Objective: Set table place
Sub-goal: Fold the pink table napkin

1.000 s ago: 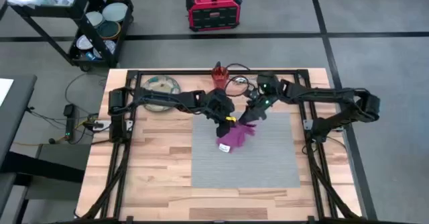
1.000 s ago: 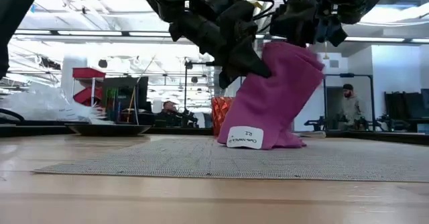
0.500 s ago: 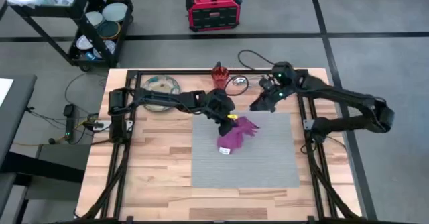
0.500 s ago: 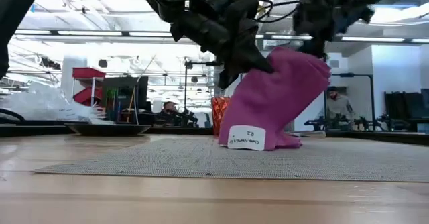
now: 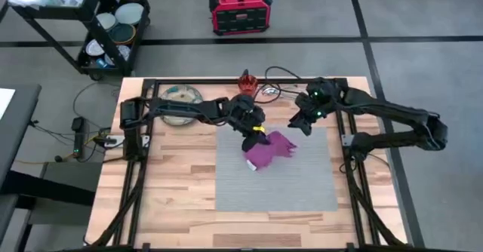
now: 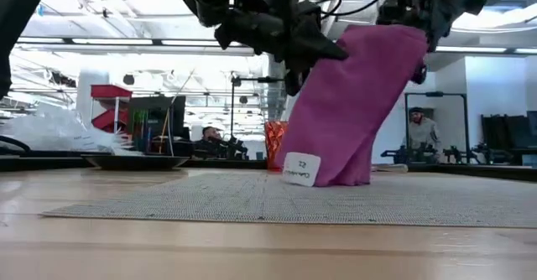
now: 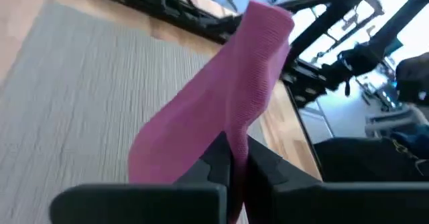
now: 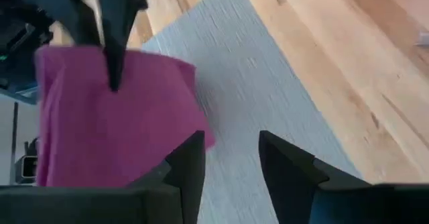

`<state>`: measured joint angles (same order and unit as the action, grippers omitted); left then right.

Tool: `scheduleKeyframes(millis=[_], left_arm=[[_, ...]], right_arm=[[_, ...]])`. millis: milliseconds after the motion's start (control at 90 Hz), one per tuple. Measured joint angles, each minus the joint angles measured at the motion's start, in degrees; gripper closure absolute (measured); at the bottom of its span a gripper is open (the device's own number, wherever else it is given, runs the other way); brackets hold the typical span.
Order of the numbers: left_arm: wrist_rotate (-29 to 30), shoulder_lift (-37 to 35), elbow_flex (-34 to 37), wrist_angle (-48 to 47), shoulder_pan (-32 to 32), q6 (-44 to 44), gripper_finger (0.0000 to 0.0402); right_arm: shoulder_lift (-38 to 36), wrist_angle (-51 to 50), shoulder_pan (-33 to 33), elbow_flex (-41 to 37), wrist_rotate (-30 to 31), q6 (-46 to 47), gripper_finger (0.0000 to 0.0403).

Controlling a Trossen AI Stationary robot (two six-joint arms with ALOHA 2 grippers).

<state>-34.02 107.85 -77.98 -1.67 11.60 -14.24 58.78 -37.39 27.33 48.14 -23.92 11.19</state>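
With the left gripper (image 6: 289, 58) fingers clenched on the magenta napkin (image 6: 348, 104), which hangs below them onto the grey mat (image 5: 275, 169), the released right gripper (image 5: 298, 125) fingers beside it should take the free corner and spread it flat.

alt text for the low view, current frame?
A magenta napkin hangs from the left hand, pinched at its top, its lower edge with a white tag touching the grey woven mat. The right hand hovers open just above the napkin's other top corner; an orange-red cup stands behind.
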Motion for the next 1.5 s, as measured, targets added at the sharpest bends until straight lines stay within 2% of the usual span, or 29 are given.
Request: scheduleKeyframes(millis=[256, 622, 1078, 1500], left_arm=[[-0.7, 0.0, 0.0, -0.2, 0.3, 0.4, 0.0402], [-1.8, 0.0, 0.0, -0.2, 0.3, 0.4, 0.0401], [-1.7, 0.0, 0.0, -0.2, 1.2, -0.3, 0.0401], [-1.7, 0.0, 0.0, -0.1, 1.3, -0.6, 0.0401]], right_arm=[[-5.6, -2.0, -6.4, 0.0, -0.4, 3.3, 0.0287], [-3.1, 0.7, -16.0, 0.0, 3.6, 5.3, 0.0287], [-4.9, 3.0, -27.3, 0.0, 10.2, 8.3, 0.0291], [-4.2, 7.3, -31.2, 0.0, 16.3, 8.9, 0.0312]])
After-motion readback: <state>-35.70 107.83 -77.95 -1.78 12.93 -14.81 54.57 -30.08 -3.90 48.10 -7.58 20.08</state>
